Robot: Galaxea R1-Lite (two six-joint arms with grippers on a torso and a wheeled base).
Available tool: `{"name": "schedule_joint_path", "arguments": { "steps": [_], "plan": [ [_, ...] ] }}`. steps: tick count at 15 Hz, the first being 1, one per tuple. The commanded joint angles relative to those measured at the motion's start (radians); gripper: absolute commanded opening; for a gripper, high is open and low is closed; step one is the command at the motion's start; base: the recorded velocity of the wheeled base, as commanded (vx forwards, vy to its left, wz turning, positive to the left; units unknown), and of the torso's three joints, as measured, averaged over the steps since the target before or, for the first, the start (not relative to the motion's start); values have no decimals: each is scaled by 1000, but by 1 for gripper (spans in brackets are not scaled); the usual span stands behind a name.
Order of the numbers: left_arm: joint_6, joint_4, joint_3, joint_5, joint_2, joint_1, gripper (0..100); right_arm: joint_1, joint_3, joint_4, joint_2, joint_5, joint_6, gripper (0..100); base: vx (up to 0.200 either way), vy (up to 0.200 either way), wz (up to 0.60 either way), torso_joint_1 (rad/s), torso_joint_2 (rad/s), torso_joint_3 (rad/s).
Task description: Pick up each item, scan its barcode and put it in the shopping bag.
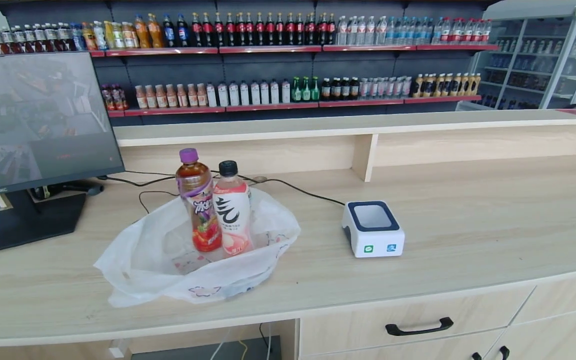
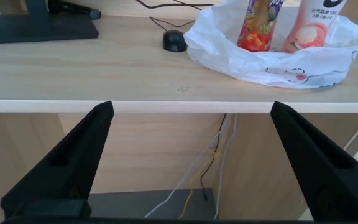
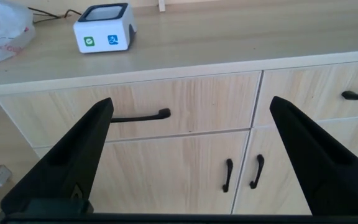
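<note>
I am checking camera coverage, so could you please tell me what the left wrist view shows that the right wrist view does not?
Left wrist view's own: the tea bottle and pink bottle upright in the shopping bag, a black mouse, the monitor stand, cables under the counter. Right wrist view's own: the scanner, a drawer handle, cabinet doors. Shared: the counter, the bag's edge, and an open tool each: left tool, right tool.

Bright even light, edges seemingly bowed
</note>
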Motion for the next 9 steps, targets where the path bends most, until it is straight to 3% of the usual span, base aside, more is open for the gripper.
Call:
{"name": "schedule_joint_path", "arguments": {
  "steps": [1,3,9],
  "plan": [
    [-1,0,0,0,0,0,100,0,0,0,1,0,0,100,0,-200,0,-2,2,2],
    [1,0,0,0,0,0,100,0,0,0,1,0,0,100,0,-200,0,2,5,0],
    [1,0,0,0,0,0,100,0,0,0,1,0,0,100,0,0,0,0,0,0]
  ]
}}
